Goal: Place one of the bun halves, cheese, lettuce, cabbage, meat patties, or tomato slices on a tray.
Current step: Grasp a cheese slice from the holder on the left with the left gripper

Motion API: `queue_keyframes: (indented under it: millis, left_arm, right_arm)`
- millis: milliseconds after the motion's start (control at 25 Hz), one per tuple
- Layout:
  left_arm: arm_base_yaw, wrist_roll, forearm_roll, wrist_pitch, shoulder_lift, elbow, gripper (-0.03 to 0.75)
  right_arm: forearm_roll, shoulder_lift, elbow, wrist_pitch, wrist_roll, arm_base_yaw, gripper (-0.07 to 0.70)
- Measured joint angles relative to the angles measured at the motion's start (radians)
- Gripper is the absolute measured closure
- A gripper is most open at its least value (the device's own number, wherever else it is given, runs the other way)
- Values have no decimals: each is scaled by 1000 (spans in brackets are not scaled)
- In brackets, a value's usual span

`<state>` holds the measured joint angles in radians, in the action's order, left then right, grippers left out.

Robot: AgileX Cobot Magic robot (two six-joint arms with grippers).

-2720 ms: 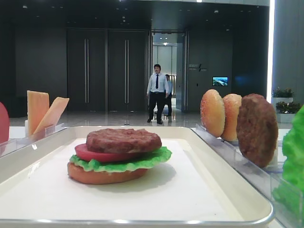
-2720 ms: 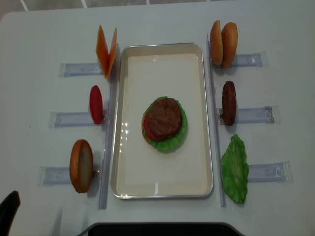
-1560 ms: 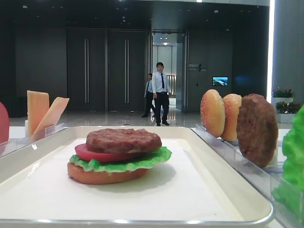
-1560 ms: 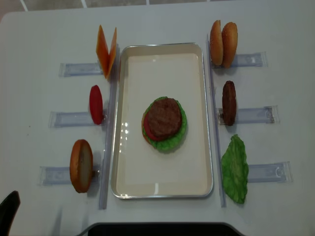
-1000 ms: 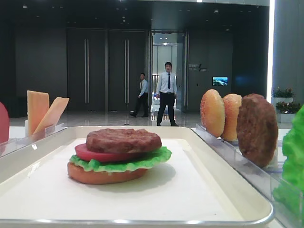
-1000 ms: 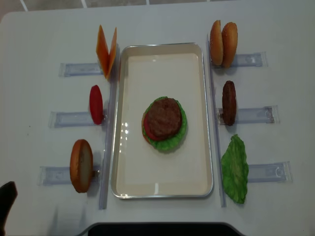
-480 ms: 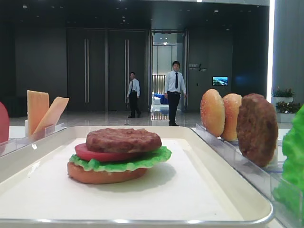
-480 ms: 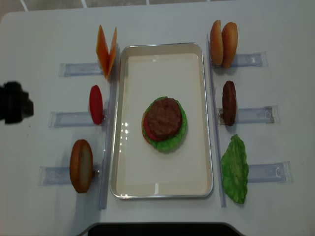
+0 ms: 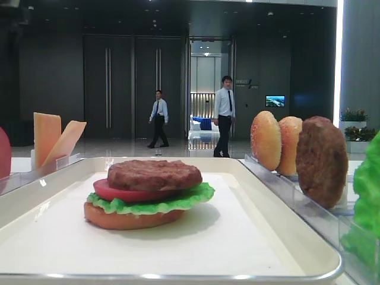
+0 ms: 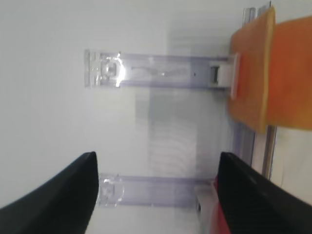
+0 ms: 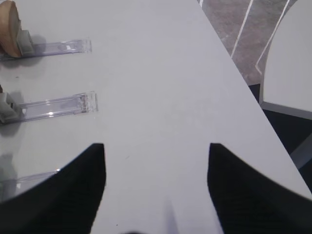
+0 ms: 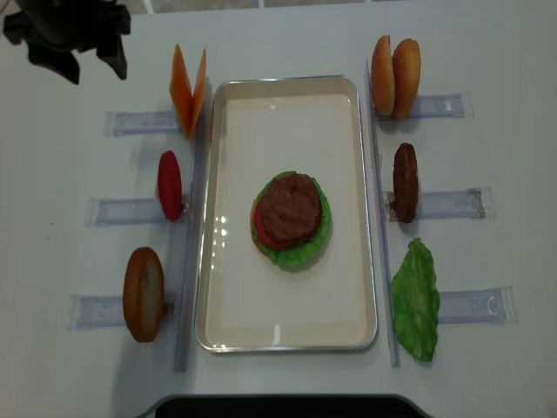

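Observation:
The cream tray point(image 12: 287, 82) holds a stack point(image 12: 291, 218) of bun half, lettuce, tomato slice and meat patty point(image 9: 154, 174). Two cheese slices point(image 12: 190, 91) lean in a V in the far-left rack. My left gripper point(image 12: 94, 68) hovers left of them, open and empty. In the left wrist view it point(image 10: 156, 157) frames the clear racks, with the cheese point(image 10: 263, 73) at upper right. A tomato slice point(image 12: 170, 185) and a bun half point(image 12: 144, 293) stand in the nearer left racks. My right gripper point(image 11: 156, 146) is open over bare table.
On the right stand two bun halves point(image 12: 394, 77), a meat patty point(image 12: 405, 181) and lettuce point(image 12: 415, 299) in clear racks point(image 12: 457, 205). The table's right edge point(image 11: 229, 58) runs close to the right gripper. People walk in the far hall point(image 9: 224, 116).
My left gripper has travelled from the near-left corner up the left side to the far left beside the cheese. The food has not moved. The people in the hall have walked on.

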<state>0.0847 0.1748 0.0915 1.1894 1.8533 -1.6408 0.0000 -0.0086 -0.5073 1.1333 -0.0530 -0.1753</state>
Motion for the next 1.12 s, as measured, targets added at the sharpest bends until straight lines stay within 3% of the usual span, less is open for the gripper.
queue_keyframes:
  millis: [160,320,480,800,1120]
  left_arm:
    - [0,-8,-32,26,160,-220,136]
    - [11,-4,-54,29,198,-321,136]
    - [58,43,-54,35,198,-335,136]
    - [217,173,-11,39,198,-335,136]
    - [225,201,-2,39,245,-335,136]
  right_arm:
    - [0,0,0,0,0,0,197]
    - [0,0,0,0,0,0,197]
    - [0,0,0,0,0,0,197]
    - [0,0,0,0,0,0,199]
    - [0,0,0,0,0,0,200]
